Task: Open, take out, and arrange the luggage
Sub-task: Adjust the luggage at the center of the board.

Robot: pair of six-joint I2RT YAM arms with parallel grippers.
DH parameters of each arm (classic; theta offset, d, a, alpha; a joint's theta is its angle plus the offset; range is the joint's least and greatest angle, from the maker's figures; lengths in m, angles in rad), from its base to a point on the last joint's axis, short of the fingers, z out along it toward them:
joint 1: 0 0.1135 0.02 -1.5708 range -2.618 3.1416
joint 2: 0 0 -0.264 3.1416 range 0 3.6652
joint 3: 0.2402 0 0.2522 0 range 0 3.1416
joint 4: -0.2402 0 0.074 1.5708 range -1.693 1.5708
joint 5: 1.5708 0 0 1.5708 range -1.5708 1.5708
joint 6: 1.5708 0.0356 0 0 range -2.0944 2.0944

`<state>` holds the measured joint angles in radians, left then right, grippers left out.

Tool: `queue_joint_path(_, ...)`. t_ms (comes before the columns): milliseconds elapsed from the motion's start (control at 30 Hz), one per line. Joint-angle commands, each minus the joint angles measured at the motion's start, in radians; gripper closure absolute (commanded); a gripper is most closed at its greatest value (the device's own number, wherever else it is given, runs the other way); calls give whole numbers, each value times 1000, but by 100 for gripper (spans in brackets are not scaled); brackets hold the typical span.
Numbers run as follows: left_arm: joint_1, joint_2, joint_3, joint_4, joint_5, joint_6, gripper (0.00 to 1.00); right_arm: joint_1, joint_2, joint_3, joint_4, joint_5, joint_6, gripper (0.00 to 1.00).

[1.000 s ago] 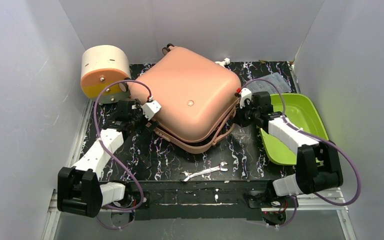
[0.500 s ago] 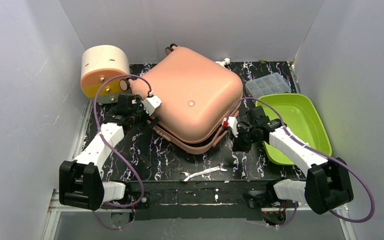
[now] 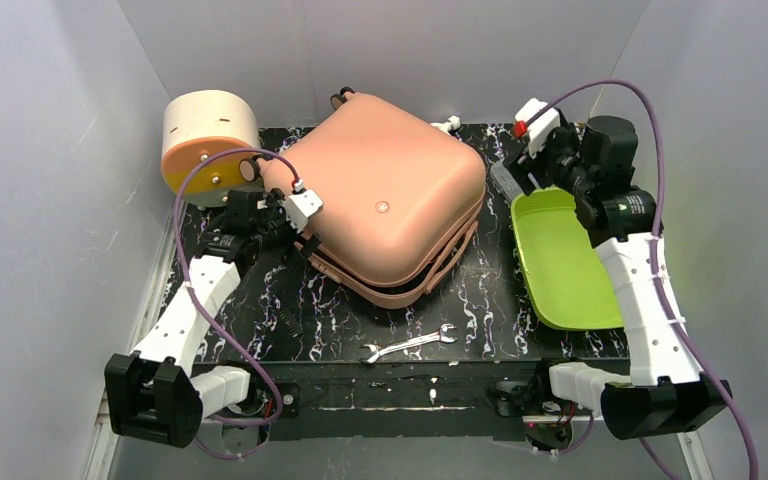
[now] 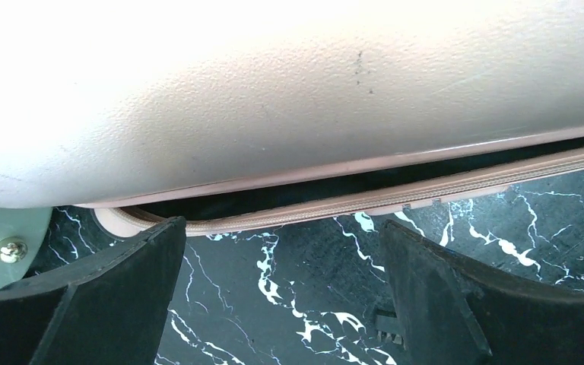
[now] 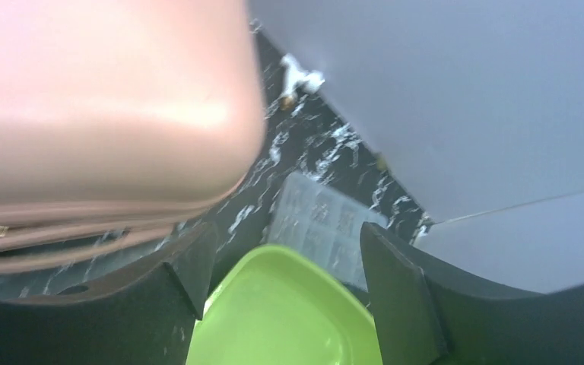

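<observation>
The luggage (image 3: 380, 205) lies in the middle of the surface (image 3: 490, 300), toward the far side, with its seam gaping a little along the near edge. My left end effector (image 4: 281, 258) sits at its near-left corner, fingers wide apart and holding nothing; the dark gap between the two shells shows just beyond them. My right end effector (image 5: 285, 251) hangs raised at the far right, above the far end of the lime-green tray (image 3: 560, 260). Its fingers are also apart and hold nothing. A clear compartment box (image 5: 315, 224) lies beyond it. A wrench (image 3: 410, 343) rests near the front edge.
</observation>
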<state>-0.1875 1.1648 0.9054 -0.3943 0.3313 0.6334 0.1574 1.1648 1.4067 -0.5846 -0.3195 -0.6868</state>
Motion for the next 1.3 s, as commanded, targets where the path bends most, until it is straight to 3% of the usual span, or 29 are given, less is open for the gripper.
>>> queue_joint_path(0, -4, -34, 20, -27, 10, -33, 2, -1, 107, -34, 385, 235, 218, 22)
queue_joint_path(133, -1, 17, 17, 11, -94, -52, 2, -21, 319, 1, 539, 383, 303, 22)
queue_joint_path(267, 36, 58, 20, 56, -162, -96, 2, -42, 547, 95, 619, 328, 346, 23)
queue_joint_path(567, 142, -5, 72, 103, -89, -142, 2, -42, 902, 385, 590, 241, 362, 24)
queue_joint_path(733, 234, -2, 264, 96, -23, -233, 2, -42, 970, 399, 536, 196, 350, 22)
queue_joint_path(900, 269, 185, 474, 141, -24, -384, 2, -41, 1050, 462, 488, 143, 375, 23)
queue_joint_path(1100, 268, 565, 840, 76, 29, -472, 2, -39, 1135, 565, 432, 8, 352, 27)
queue_joint_path(1267, 223, 740, 955, 69, 92, -451, 2, -39, 1120, 528, 424, -60, 282, 28)
